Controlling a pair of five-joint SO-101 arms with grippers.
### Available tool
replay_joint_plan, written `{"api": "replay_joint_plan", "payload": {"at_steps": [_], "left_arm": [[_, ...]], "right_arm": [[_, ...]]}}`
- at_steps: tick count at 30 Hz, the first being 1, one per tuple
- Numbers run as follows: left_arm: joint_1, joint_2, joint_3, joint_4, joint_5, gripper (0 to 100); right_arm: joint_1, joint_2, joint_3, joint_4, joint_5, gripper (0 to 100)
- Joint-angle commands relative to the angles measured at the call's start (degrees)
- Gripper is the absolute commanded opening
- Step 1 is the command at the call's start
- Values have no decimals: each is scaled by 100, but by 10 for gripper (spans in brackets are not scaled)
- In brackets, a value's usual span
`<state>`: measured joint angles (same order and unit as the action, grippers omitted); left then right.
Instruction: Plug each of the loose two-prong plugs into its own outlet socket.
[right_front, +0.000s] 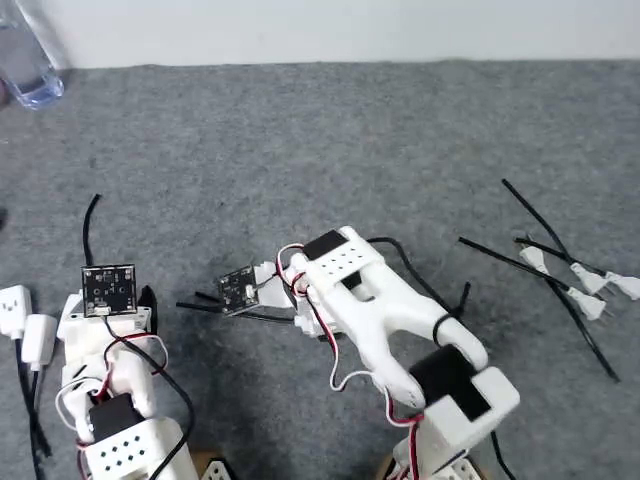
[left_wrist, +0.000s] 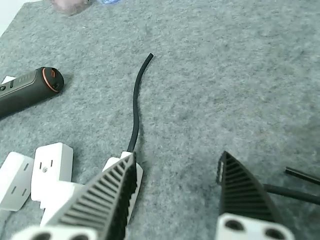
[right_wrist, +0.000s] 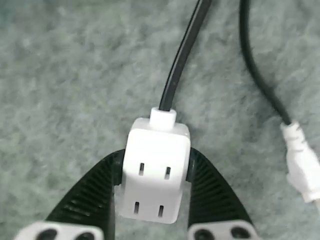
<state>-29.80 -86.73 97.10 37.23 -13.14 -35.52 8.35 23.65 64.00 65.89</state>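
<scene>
— Where is the socket?
— The socket (right_wrist: 156, 147) sits between the fingers of the right gripper (right_wrist: 155, 167), which pinches it by both sides. Its slotted face looks up toward the wrist, and its black cord (right_wrist: 182, 55) runs straight ahead, away from the gripper, over the grey mat (right_wrist: 60, 75).
— And the plugs?
— One plug (right_wrist: 302, 170) lies on the mat just beside that gripper, apart from the socket, its own cord leading off ahead. From above, a bunch of plugs (right_front: 590, 280) with crossed black cords lies well apart from the right gripper, off to that arm's right.
— What of the other arm?
— The left gripper (left_wrist: 177, 160) hangs over the mat with its fingers spread wide. A white piece (left_wrist: 111, 164) on a black cord lies under one finger; whether they touch cannot be told, nor whether it is plug or socket. White outlet blocks (left_wrist: 50, 165) lie just to the gripper's left, and a dark tool (left_wrist: 27, 90) with an orange ring lies farther ahead on that side.
— Anything else?
— A clear bottle (right_front: 25, 60) stands far ahead and left of the left gripper, well apart from both.
</scene>
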Motion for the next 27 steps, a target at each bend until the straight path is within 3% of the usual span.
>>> {"api": "replay_joint_plan", "payload": {"at_steps": [1, 15, 18, 24, 27], "left_arm": [[0, -70, -189, -9, 53, 247], [0, -70, -180, -9, 44, 247], [0, -70, -180, -9, 44, 247], [0, -70, -180, -9, 44, 247], [0, -70, -180, -9, 44, 247]], "right_arm": [[-48, 84, -510, -92, -273, 8], [-110, 154, -642, -31, -695, 20], [-101, 136, -633, -22, -659, 96], [-92, 136, -633, 31, -659, 361], [-110, 119, -686, 207, -659, 383]]}}
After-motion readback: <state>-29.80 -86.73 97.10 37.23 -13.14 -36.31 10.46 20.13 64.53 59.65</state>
